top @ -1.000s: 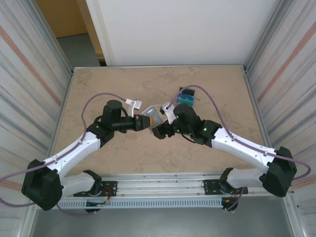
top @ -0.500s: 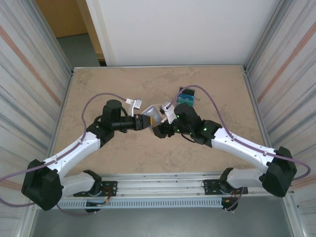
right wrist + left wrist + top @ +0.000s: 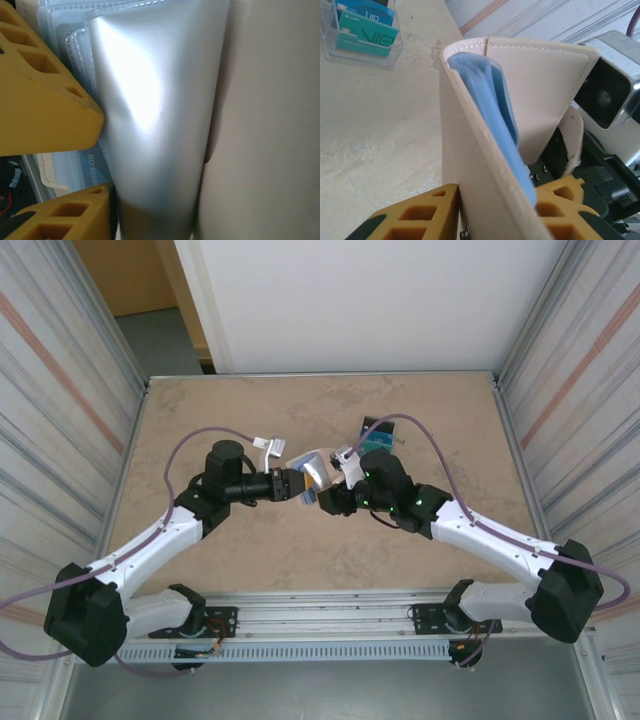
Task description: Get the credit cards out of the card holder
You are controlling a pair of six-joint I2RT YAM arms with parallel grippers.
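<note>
Card holder (image 3: 312,470) is up off the table (image 3: 230,400), about mid-table and just right of centre, standing between the two gripper tips. Left wrist view: it stands on end, beige covers partly spread in a V, with light blue inner leaves bunched in the fold. Left gripper (image 3: 291,483) comes in from the left and has the holder by its lower edge. One yellow finger (image 3: 415,215) lies against the outside of the near beige cover and the other is behind the blue leaves, so the jaws stand narrow and clamped on it. Right gripper (image 3: 322,498) comes in from the right, nose into the open holder. Right wrist view: its jaws stand partly apart. The upper finger's (image 3: 45,85) tip touches a silvery-grey inner panel (image 3: 155,125), while the lower finger sits below with a plain gap between. Clear stitched pockets lie in that gap. One holds a pale credit card (image 3: 89,162) with printed digits, and no firm pinch on it can be made out. The beige cover fills the right of that view. A clear box (image 3: 362,30) holding teal cards (image 3: 367,40) stands on the table further back and to the right, apart from the holder.
</note>
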